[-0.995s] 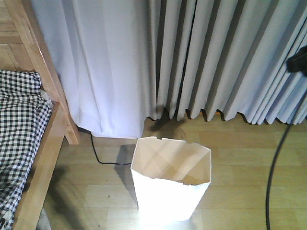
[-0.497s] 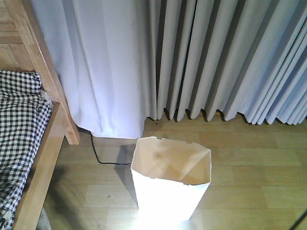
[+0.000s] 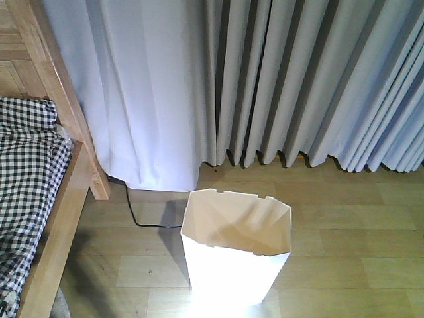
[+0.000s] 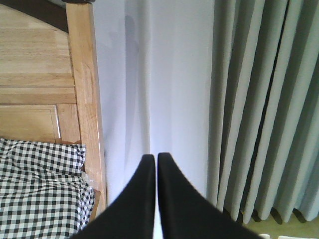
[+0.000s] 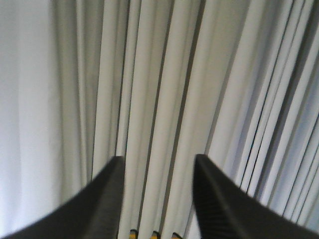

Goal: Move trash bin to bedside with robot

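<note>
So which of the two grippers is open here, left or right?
The right gripper: its wrist view shows a wide gap between the two fingers, with curtain visible through it. The left gripper has its fingers pressed together, holding nothing.

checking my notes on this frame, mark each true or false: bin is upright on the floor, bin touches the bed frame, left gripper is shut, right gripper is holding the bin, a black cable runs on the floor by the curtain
1. The trash bin stands upright on the wooden floor. True.
2. The bin touches the bed frame. False: bare floor lies between them.
3. The left gripper is shut. True: its fingers meet, with nothing between them.
4. The right gripper is holding the bin. False: its fingers are spread apart and empty, facing the curtain.
5. A black cable runs on the floor by the curtain. True: it lies between the bed post and the bin.
</note>
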